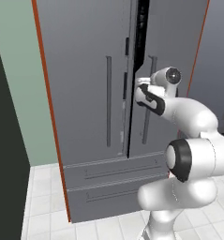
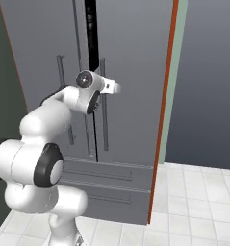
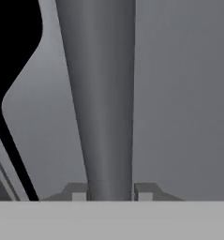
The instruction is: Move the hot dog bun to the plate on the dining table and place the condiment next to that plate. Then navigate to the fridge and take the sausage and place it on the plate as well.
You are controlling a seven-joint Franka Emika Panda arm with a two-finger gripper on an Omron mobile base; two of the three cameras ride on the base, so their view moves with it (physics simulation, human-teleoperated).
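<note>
Your claw (image 3: 110, 192) is closed on the long vertical handle (image 3: 104, 93) of the fridge (image 1: 85, 117). In the hand view you see the grey bar of this handle rising straight up from between the 2 grey fingertips (image 3: 76, 191), 1 tip on each side of the bar and both touching it.

In the left base view the white arm reaches forward and the hand sits on the right door's handle (image 1: 146, 112), about at the middle of its height. The second handle (image 1: 108, 101), on the left door, stands just to the left of the claw, on the other side of the door gap. In the right base view you find the same hand at the handle (image 2: 103, 103), with the wrist camera above the claw.

The right door is a little open: a narrow black gap (image 1: 142, 23) runs above the claw in the left base view, and in the hand view a black opening (image 3: 10, 56) lies left of the handle. What is inside you cannot tell, it is only dark.

Below the claw are 2 drawers (image 1: 118, 180) of the fridge, both shut. A red-brown strip (image 2: 164, 110) runs along the fridge side, right of the claw in the right base view. The floor (image 2: 193, 206) below is of pale tiles.
</note>
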